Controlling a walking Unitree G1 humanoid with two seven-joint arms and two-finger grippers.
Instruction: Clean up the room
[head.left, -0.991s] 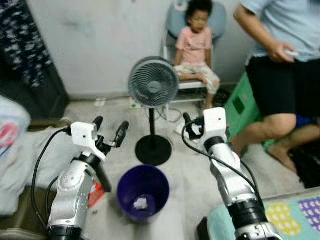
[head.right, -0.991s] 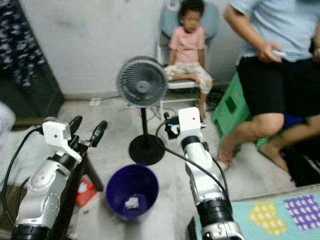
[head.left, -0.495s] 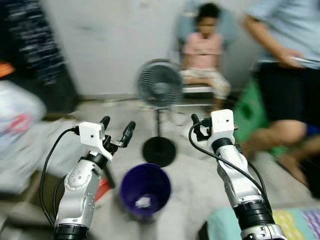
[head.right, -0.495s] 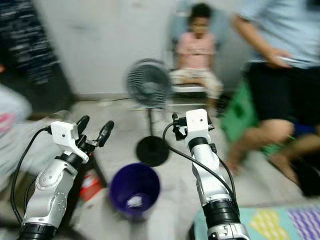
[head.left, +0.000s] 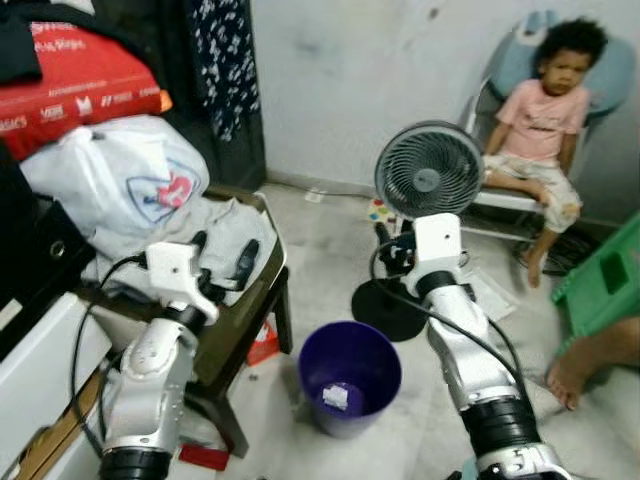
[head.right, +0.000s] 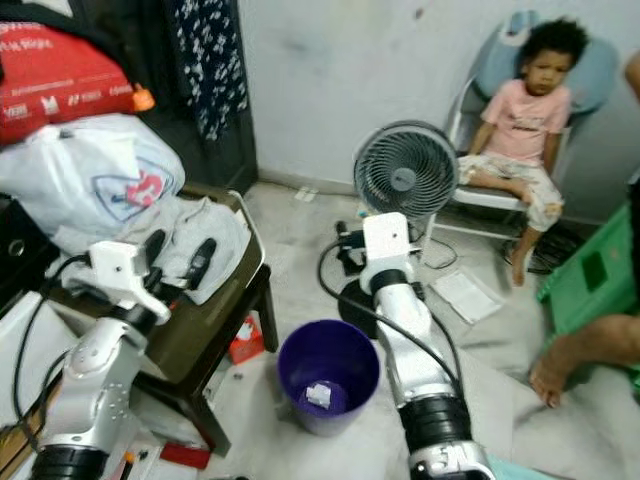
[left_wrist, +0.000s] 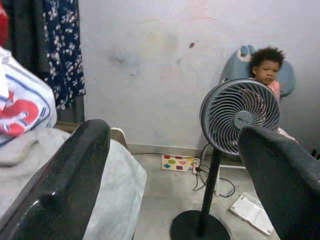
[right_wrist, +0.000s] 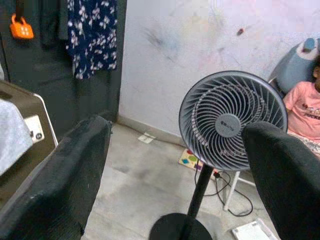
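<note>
A purple bin (head.left: 350, 375) stands on the floor between my arms, with a crumpled white paper (head.left: 336, 396) inside it. To its left is a low brown table (head.left: 245, 320) carrying a grey cloth (head.left: 215, 225) and a white plastic bag (head.left: 120, 180). My left gripper (head.left: 220, 255) is open and empty, held over the table's near corner by the cloth. My right gripper (right_wrist: 170, 200) is open and empty, raised above the bin and pointing at the fan. A red packet (head.left: 263, 343) lies on the floor under the table.
A standing fan (head.left: 430, 172) is just behind my right gripper. A child (head.left: 545, 110) sits on a chair at the back right. A green stool (head.left: 600, 285) and a person's foot (head.left: 590, 360) are on the right. A red bag (head.left: 70, 85) tops the pile at left.
The camera has swung left: the table, bag and red bag came into view and the standing person slid out on the right. Both grippers stay raised and open.
</note>
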